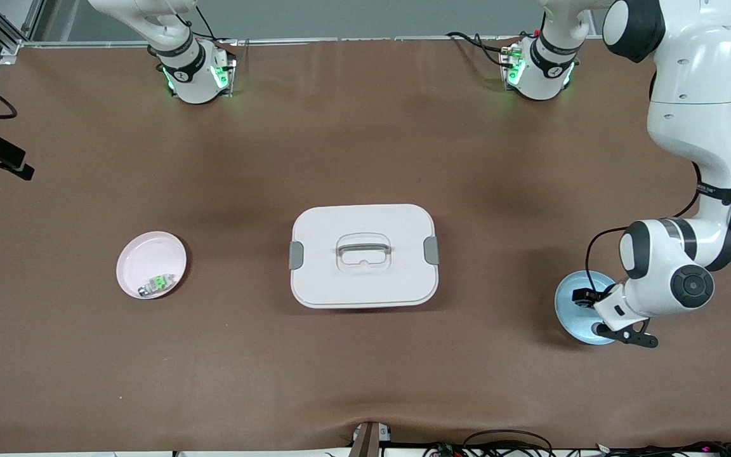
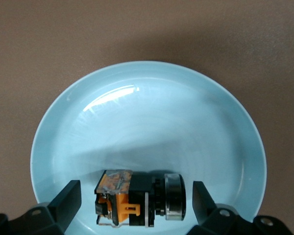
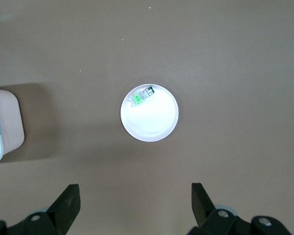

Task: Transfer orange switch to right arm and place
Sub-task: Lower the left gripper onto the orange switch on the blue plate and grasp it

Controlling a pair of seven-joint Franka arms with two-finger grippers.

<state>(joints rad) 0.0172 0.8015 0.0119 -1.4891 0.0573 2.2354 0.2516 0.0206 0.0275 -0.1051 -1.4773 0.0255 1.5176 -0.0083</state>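
A brown table covering (image 1: 365, 381) is seen spread across the work surface, with cables bunched along the edge nearest the front camera. Toward the left arm's end, a pale blue plate (image 1: 570, 311) is occupied by the orange switch (image 2: 137, 198), which lies on its side in the dish. The left gripper (image 2: 135, 199) is lowered over that plate, its fingers (image 2: 67, 200) spread wide on either side of the switch without touching it. At mid-table a white lidded box (image 1: 363, 255) with grey latches is set. Toward the right arm's end, a pink plate (image 1: 151, 264) holds a small silver-and-green part (image 1: 156, 285). The right gripper (image 3: 135, 201) is held high above it, fingers parted and empty. Both arm bases are mounted farthest from the camera, green lights lit.
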